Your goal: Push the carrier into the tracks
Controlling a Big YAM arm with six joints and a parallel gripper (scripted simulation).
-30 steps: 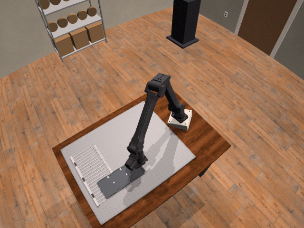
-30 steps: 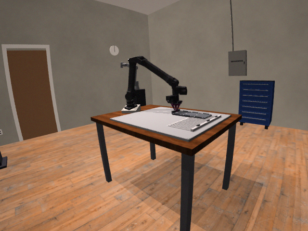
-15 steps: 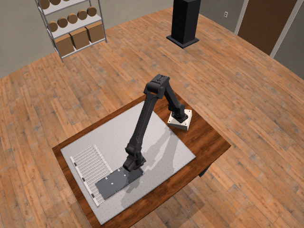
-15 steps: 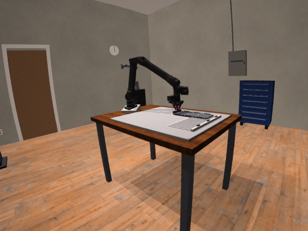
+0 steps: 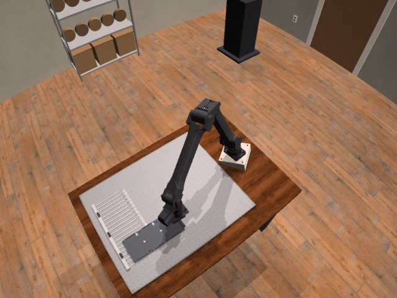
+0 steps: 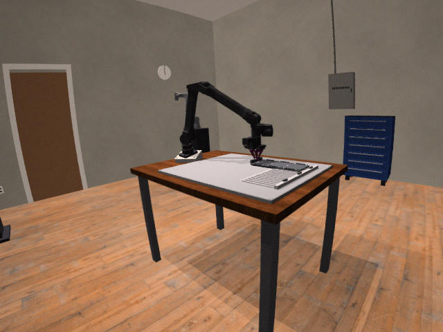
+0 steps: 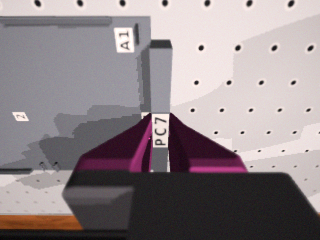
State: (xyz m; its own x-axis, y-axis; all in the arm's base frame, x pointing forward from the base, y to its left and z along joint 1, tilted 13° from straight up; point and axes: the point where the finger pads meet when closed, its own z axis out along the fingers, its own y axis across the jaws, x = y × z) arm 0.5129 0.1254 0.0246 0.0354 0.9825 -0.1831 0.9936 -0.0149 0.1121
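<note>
The carrier PC7 (image 5: 147, 238) is a flat dark grey plate. It lies partly over the near-end tracks of the white rails RAILS (image 5: 116, 223), and its far edge stops short of the stop bar (image 5: 110, 238). Its upright grey handle (image 7: 160, 107), labelled PC7, stands at the end toward the arm's base. My gripper (image 7: 160, 119) with magenta fingers is shut on this handle, and it also shows in the exterior view (image 6: 256, 154). The three lamps on the stop bar (image 5: 121, 255) look dark. I cannot tell whether the plate sits down in the tracks or on the ribs.
Small number tiles (image 5: 134, 207) line the rails' front edge. The perforated grey mat covers most of the wooden table. The arm's white base (image 5: 235, 157) stands at the table's far corner. The table's front edge is close beside the carrier.
</note>
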